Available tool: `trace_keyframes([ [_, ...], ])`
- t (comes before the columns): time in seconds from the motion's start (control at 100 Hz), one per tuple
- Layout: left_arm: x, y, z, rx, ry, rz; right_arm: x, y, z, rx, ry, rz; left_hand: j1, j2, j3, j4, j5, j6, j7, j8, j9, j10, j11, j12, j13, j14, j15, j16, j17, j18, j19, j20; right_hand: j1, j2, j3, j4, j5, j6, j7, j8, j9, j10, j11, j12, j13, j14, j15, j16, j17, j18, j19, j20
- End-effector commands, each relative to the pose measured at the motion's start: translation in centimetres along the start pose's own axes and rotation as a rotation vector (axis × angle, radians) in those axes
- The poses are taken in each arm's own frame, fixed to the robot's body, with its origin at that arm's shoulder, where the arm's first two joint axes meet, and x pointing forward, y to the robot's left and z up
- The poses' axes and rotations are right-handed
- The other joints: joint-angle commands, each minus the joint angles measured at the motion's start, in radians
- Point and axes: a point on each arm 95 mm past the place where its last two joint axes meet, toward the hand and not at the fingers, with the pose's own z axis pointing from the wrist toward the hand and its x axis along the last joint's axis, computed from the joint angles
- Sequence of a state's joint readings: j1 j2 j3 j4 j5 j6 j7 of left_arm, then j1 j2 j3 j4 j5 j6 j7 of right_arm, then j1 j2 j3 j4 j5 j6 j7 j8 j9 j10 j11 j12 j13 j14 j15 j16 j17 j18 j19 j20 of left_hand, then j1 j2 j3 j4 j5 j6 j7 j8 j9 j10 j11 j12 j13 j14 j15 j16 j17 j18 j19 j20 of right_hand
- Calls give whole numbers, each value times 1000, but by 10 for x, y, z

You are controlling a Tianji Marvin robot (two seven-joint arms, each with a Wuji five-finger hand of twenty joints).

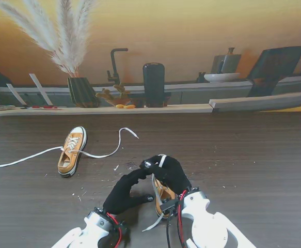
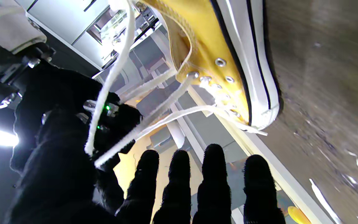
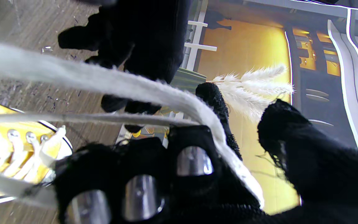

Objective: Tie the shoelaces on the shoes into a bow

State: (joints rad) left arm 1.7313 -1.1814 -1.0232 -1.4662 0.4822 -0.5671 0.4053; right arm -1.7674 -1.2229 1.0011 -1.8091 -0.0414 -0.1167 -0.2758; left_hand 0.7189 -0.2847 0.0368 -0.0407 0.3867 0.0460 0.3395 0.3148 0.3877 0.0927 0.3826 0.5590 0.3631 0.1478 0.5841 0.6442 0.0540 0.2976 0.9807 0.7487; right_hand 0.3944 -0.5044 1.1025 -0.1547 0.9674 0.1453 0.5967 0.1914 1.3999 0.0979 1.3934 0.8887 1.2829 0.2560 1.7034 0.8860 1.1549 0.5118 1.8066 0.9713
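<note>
No readable brand or writing anywhere on these, just plain canvas sneakers with no label I can make out.

Starting far left of the hands: a second mustard-yellow low-top sneaker (image 1: 72,151) lies well away from both hands, farther from me. Its long axis runs nearly straight away from me and its white rubber toe cap points to the far side of the table. Its flat white laces (image 1: 47,152) are untied, one end trailing far out to the left, the other curling off to the right.

The left hand (image 1: 123,192), in a black knit glove, sits just left of the near shoe (image 1: 163,194). Its fingers (image 2: 213,174) are curved and partly open with nothing in them, so it's released.

The near shoe is the same kind: yellow canvas, white rubber sole with a thin dark stripe, metal eyelets (image 2: 220,62). It's wedged between the two hands, mostly under the right one, long axis running away from me; which end is the toe I can't tell from the stand view.

The right hand (image 1: 167,170), also black-gloved, is right over that shoe and curled shut around a flat woven white shoelace (image 3: 141,90). The lace runs taut from the eyelets across its knuckles.

The dark woodgrain table (image 1: 253,155) has tiny pale crumbs scattered around the hands.
</note>
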Motion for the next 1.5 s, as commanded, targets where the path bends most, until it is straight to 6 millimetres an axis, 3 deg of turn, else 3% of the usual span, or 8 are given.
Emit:
trace_keyframes([
  [0.0, 3, 4, 4, -23, 13, 14, 0, -2, 0, 20, -6, -7, 24, 22, -23, 16, 23, 18, -11, -17, -6, -17, -12, 11, -13, -23, 10, 34, -4, -97, 11, 22, -25, 15, -21, 14, 4, -19, -10, 24, 51, 11, 34, 9, 15, 18, 61, 3, 25, -25, 287, -9],
  [0.3, 0, 12, 10, -55, -11, 8, 1, -7, 0, 34, -9, -7, 28, 23, 10, 22, 112, -6, 79, 35, 71, -12, 19, 35, 21, -14, 38, 43, 15, -86, 48, 24, -23, 16, -23, 13, 3, -18, -10, 25, 51, 11, 33, 10, 15, 18, 60, 2, 25, -25, 287, -12],
  [0.82, 1, 19, 27, 2, -19, 9, 2, -10, -3, 71, -3, -22, 48, -86, 111, 27, 298, -248, 828, 411, 247, -22, 96, 86, 101, 4, 85, 45, 71, -61, 136, 13, -22, 21, -27, 13, 5, -19, -7, 25, 51, 10, 37, 15, 15, 13, 68, 3, 26, -27, 287, 3],
  [1.0, 0, 20, 31, 19, -43, -12, 1, -10, -4, 79, -4, -23, -4, -121, 253, 33, 382, -210, 944, 524, 315, -24, 148, 125, 128, 12, 102, 42, 87, -50, 170, -3, -20, 25, -30, 13, 4, -20, -8, 25, 51, 10, 37, 15, 15, 13, 68, 3, 25, -27, 287, 1],
  [1.2, -2, 23, 31, 48, -98, 9, -3, -10, -6, 76, -12, -25, -63, -145, 431, 105, 487, -115, 1017, 638, 383, -14, 205, 172, 157, 33, 105, 33, 105, -29, 185, -14, -18, 26, -31, 13, 3, -20, -9, 26, 51, 11, 34, 15, 15, 14, 64, 1, 25, -25, 287, -4],
  [1.25, -1, 24, 32, 76, -121, 6, -4, -10, -6, 74, -13, -25, -54, -143, 434, 99, 526, -89, 1011, 636, 399, -5, 203, 167, 164, 45, 105, 30, 108, -20, 188, -15, -16, 25, -30, 14, 3, -19, -9, 26, 51, 11, 33, 14, 15, 14, 63, 0, 25, -25, 287, -5],
  [1.36, 1, 26, 35, 154, -181, -36, -4, -9, -6, 71, -14, -24, -23, -94, 392, 26, 596, -71, 900, 544, 428, 27, 173, 122, 170, 73, 114, 25, 109, -5, 210, -21, -16, 25, -31, 13, 2, -19, -9, 26, 51, 11, 31, 14, 15, 15, 61, -1, 25, -24, 287, -10],
  [1.49, 5, 25, 37, 208, -227, -128, -4, -9, -7, 71, -14, -23, 3, -4, 358, 8, 613, -65, 797, 457, 417, 44, 142, 82, 144, 86, 97, 11, 86, -1, 201, -36, -16, 25, -31, 13, 3, -21, -9, 26, 51, 11, 30, 14, 15, 16, 59, -2, 24, -23, 287, -15],
])
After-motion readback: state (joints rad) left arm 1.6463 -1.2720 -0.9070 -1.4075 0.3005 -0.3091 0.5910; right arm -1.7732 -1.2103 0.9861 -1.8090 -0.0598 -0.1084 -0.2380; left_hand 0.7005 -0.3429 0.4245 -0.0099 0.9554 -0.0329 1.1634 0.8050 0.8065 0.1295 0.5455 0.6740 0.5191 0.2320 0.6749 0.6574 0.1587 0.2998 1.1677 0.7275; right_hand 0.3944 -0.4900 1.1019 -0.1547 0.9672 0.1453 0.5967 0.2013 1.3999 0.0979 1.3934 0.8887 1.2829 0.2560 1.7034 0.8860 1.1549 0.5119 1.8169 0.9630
